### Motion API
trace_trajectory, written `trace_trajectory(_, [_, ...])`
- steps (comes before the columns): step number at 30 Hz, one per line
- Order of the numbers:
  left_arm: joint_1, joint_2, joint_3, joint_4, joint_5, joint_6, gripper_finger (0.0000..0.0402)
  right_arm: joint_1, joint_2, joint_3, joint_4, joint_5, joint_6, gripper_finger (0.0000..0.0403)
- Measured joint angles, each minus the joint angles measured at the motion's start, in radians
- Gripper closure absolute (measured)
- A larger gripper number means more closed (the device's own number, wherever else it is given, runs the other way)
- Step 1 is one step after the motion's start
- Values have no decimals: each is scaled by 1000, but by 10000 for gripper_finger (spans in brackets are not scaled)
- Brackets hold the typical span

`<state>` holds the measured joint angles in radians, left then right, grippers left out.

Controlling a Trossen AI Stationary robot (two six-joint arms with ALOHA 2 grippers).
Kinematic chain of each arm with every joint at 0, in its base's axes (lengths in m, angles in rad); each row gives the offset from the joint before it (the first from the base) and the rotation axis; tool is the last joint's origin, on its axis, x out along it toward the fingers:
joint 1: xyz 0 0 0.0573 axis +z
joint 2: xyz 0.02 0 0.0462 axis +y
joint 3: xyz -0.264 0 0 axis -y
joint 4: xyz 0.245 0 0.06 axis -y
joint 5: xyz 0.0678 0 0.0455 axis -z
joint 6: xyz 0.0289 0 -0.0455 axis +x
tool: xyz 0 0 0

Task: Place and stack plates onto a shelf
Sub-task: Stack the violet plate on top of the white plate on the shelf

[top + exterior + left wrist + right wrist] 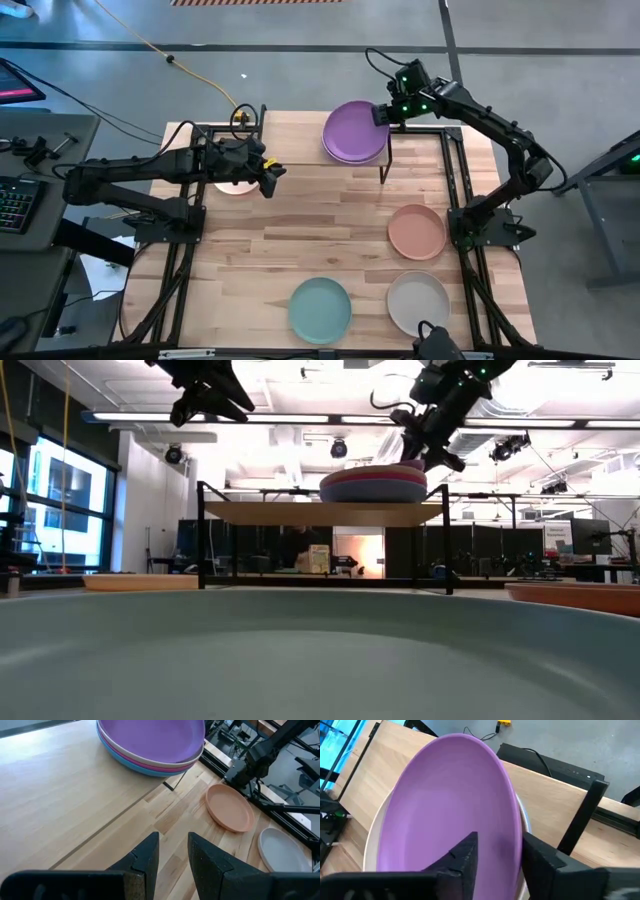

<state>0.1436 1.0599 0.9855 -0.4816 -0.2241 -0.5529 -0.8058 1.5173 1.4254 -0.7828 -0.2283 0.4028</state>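
A stack of plates stands on the far right end of the shelf (pixel 290 140) (pixel 320 512); the purple plate (pixel 355 130) (pixel 450 805) is on top, with pink and blue rims (pixel 145 767) below it. My right gripper (pixel 385 115) (pixel 500 855) is at the stack's right rim, opening on the purple plate. My left gripper (pixel 268 180) (pixel 174 845) hovers high over the shelf's near edge, left of the stack. Its fingers are slightly apart and hold nothing. My right gripper is letting go of the purple plate at its right rim (pixel 517 835), one finger (pixel 465 855) over the plate's hollow and the other (pixel 540 860) outside the rim. The fingers slant down from the table's right. The plate lies on the stack, a pale rim (pixel 370 850) showing beneath.
On the table lie a salmon plate (pixel 417 231) (pixel 230 807) at the right, a teal plate (pixel 320 309) (pixel 300 650) and a pale beige plate (pixel 418 302) (pixel 285 850) near the front edge. A pale pink plate (pixel 235 186) lies under my left arm. The shelf's left part is bare.
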Motion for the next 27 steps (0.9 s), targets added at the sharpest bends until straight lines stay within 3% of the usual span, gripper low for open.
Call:
trace_trajectory(6, [0, 0, 0, 0, 0, 0, 309, 24, 0, 0, -21, -12, 7, 268])
trace_trajectory(13, [0, 0, 0, 0, 0, -1, 309, 37, 0, 0, -67, 40, 7, 267])
trace_trajectory(27, [0, 0, 0, 0, 0, -3, 309, 37, -48, 0, -105, 35, 5, 267])
